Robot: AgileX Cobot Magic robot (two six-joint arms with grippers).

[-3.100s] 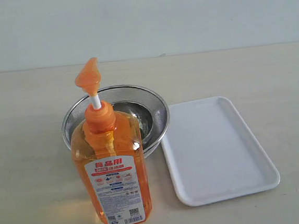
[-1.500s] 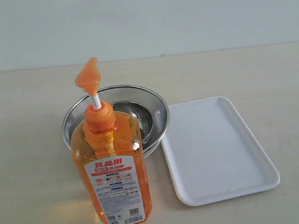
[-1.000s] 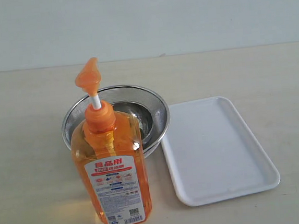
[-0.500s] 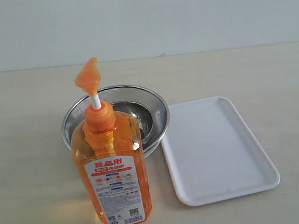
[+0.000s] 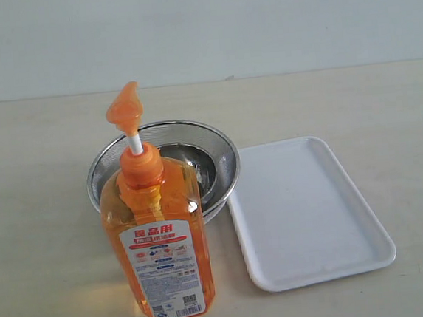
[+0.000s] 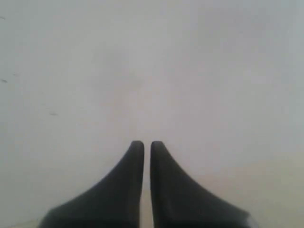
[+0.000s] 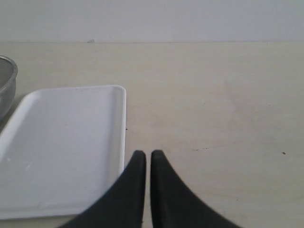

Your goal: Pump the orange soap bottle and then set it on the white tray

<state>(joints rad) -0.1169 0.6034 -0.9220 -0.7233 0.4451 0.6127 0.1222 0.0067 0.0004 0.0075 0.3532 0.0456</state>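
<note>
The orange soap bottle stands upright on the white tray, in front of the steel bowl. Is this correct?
Not quite. The orange soap bottle stands upright on the table, left of the white tray, in front of the steel bowl. The exterior view shows it.
</note>
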